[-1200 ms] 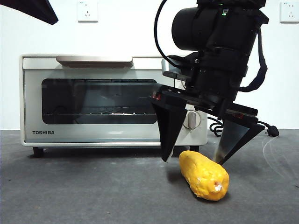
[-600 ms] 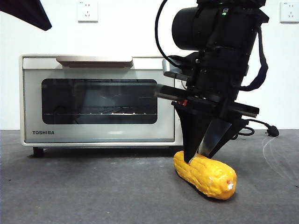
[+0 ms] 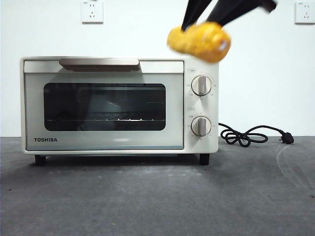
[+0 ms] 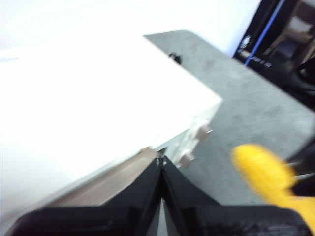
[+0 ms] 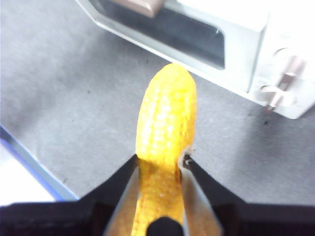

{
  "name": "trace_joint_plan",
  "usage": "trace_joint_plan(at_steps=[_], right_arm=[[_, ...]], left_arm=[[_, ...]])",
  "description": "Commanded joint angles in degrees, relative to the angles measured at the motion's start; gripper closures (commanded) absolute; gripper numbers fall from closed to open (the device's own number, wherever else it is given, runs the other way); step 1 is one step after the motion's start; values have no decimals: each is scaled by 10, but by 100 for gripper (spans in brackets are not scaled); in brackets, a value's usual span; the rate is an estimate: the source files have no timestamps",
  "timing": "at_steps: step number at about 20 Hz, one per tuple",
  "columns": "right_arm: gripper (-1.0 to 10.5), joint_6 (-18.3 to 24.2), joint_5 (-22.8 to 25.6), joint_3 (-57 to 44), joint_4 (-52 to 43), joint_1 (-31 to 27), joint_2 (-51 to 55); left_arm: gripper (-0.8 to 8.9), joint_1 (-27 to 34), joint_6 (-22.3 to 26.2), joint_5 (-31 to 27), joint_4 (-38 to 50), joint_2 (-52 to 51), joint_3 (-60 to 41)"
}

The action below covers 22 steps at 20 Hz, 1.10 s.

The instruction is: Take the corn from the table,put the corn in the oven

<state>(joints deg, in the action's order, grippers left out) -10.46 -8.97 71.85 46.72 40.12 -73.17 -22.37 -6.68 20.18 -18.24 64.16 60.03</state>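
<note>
The yellow-orange corn (image 3: 199, 42) hangs high in the air above the oven's right end, blurred by motion. My right gripper (image 3: 204, 17) is shut on the corn (image 5: 165, 128), with a black jaw on each side of the cob. The cream TOSHIBA oven (image 3: 118, 105) stands on the dark grey table (image 3: 147, 201) with its door closed. My left gripper (image 4: 161, 164) is shut with nothing in it and hovers above the oven (image 4: 88, 108), near its beige handle (image 4: 103, 182). The corn (image 4: 268, 172) also shows in the left wrist view beyond the oven's front.
A black power cord (image 3: 251, 135) lies coiled on the table to the right of the oven. Two round knobs (image 3: 201, 105) sit on the oven's right panel. A white wall with sockets (image 3: 92, 11) stands behind.
My right gripper closed on the corn where it lay on the table and has lifted it well above the oven's height. The black tip at the top left has left the front view.
</note>
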Motion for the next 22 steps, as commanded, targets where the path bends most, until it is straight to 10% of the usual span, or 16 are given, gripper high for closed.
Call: trace_joint_plan(at_steps=[1, 22], right_arm=[[958, 5, 0, 2, 5, 1, 26], [958, 8, 48, 2, 41, 1, 63]], left_arm=[[819, -2, 6, -20, 5, 29, 1], [819, -2, 43, -82, -111, 116, 1]])
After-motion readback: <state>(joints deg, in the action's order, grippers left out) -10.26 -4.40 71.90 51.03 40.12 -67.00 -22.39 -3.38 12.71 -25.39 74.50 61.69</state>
